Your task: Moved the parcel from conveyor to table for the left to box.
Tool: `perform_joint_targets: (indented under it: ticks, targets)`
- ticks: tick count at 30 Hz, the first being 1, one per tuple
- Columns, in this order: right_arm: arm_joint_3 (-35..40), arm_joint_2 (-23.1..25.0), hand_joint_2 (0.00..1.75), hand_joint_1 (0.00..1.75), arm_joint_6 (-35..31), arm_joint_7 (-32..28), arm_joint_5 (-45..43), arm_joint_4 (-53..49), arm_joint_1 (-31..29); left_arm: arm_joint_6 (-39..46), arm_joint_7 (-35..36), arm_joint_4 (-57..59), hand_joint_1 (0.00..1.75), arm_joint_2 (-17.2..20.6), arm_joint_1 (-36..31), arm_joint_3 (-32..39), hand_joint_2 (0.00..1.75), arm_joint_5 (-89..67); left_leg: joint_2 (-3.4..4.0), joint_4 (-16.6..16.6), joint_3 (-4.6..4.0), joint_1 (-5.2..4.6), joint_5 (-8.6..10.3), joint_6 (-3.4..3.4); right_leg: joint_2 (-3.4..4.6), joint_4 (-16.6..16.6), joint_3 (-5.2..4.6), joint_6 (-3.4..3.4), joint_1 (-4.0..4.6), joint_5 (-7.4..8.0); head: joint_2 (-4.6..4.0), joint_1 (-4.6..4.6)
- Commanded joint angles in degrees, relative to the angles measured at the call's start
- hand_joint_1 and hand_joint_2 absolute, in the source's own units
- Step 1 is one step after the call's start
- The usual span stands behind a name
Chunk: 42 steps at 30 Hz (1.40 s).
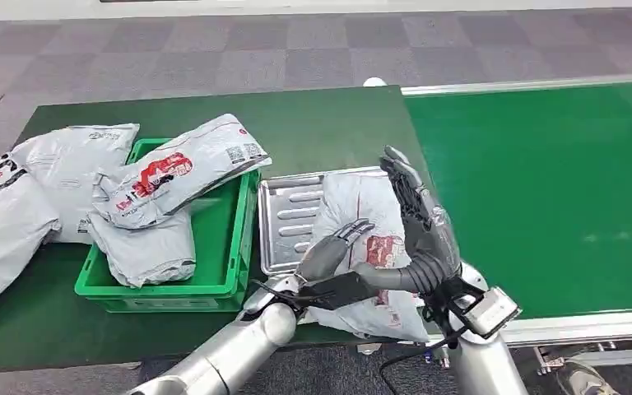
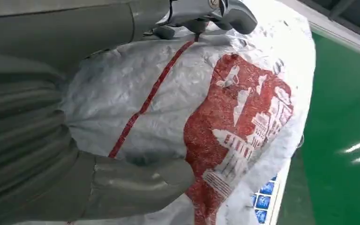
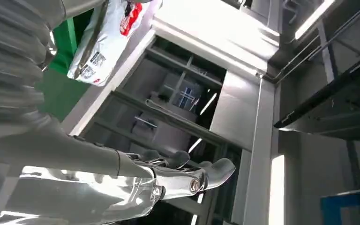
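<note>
Head view, lower centre: left hand (image 1: pixel 333 247) rests on the grey parcel (image 1: pixel 362 210) on the metal tray (image 1: pixel 284 214), grip unclear; right hand (image 1: pixel 415 206) lifted, fingers spread; it needs a firm pinch.

We are seeing the parcel (image 1: pixel 362 247), a crumpled grey-white poly mailer with a red printed graphic and a thin red stripe, lying on the metal tray (image 1: pixel 284 222) on the dark green table (image 1: pixel 321 123), its near end overhanging the table's front edge.
</note>
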Motion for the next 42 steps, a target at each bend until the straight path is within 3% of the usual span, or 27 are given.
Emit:
perform_joint_targets:
  ticks: [1,3,4,5,14,23,31,35,36,38,42]
  targets:
    - [-3.5,1.8,1.75,0.0,3.6,0.3,-1.8,1.7,-1.0,-0.5,0.7,8.8,0.0,0.9,-2.9,-6.8,1.75,0.8,0.07,-0.1,0.23,0.07,-0.02,-0.02,0.11,-0.2,0.24,-0.04,0.07,0.04,0.0,0.0]
    - [-3.9,2.1,1.75,0.0,4.1,0.3,-1.3,2.0,-1.2,-1.2,0.7,9.1,0.0,0.9,-2.6,-6.3,1.75,1.2,0.06,-0.1,0.15,0.02,-0.01,-0.01,0.08,-0.1,0.15,-0.02,0.01,0.03,-0.02,0.0]
    - [-4.0,2.3,1.75,0.0,4.3,0.3,-1.2,2.0,-1.2,-1.1,0.5,9.2,0.12,0.9,-2.5,-6.2,1.75,1.2,0.08,-0.1,0.23,0.06,-0.01,-0.02,0.11,-0.2,0.25,-0.04,0.05,0.05,0.0,0.0]
    - [-4.2,2.4,1.75,0.0,4.5,0.3,-1.3,2.2,-1.2,-0.3,0.1,9.1,1.75,0.9,-2.4,-5.8,1.75,1.3,0.06,-0.1,0.2,0.05,-0.01,-0.01,0.08,-0.1,0.23,-0.04,0.05,0.03,0.0,0.0]
    - [-5.2,3.3,1.75,0.0,5.8,0.3,-0.7,2.7,-1.4,3.1,-3.8,7.6,1.75,0.9,-1.9,-1.6,1.75,-0.3,0.09,-0.1,0.25,0.05,0.0,-0.01,0.1,-0.2,0.3,-0.04,0.05,0.05,-0.02,0.0]
    - [-5.0,3.4,1.75,0.0,5.5,0.3,-0.8,3.6,-2.2,9.2,-14.3,1.5,1.75,1.8,0.3,7.5,1.75,1.0,0.15,-0.1,0.28,0.07,-0.03,-0.01,0.17,-0.2,0.31,-0.06,0.07,0.04,0.0,0.0]
    - [-5.0,3.3,1.75,0.0,5.3,0.3,-0.9,3.7,-2.2,9.3,-14.5,1.1,1.75,2.0,0.2,8.0,1.75,1.2,0.1,-0.1,0.13,0.04,-0.01,0.01,0.11,-0.1,0.16,-0.03,0.04,0.03,-0.02,0.0]
    - [-4.1,2.7,1.75,0.0,4.3,0.3,-1.6,4.1,-2.4,14.3,-22.3,-5.8,1.75,3.4,2.4,13.2,1.75,4.8,0.16,0.0,0.11,0.04,-0.02,0.01,0.16,-0.1,0.13,-0.03,0.04,0.04,0.0,0.0]
    - [-3.8,2.7,1.75,0.0,3.7,0.3,-1.6,4.4,-2.4,18.2,-23.7,-13.3,1.75,5.4,4.4,13.2,1.75,4.2,0.21,-0.1,0.2,0.06,-0.03,0.0,0.23,-0.2,0.21,-0.05,0.07,0.06,-0.02,0.0]
    - [-3.8,2.4,1.75,0.0,3.2,0.3,-2.4,4.1,-2.2,22.8,-23.7,-26.2,1.75,9.2,7.2,13.6,1.75,7.5,0.28,-0.1,0.15,0.06,-0.05,-0.01,0.3,-0.1,0.13,-0.06,0.06,0.06,-0.02,0.0]
    - [-3.9,0.7,1.75,0.0,2.3,0.3,-3.5,3.0,-1.1,24.1,-23.7,-36.3,1.75,12.2,9.9,20.1,1.75,6.7,0.24,0.0,0.04,0.06,-0.03,-0.01,0.25,0.0,0.01,-0.05,0.06,0.04,-0.02,0.0]
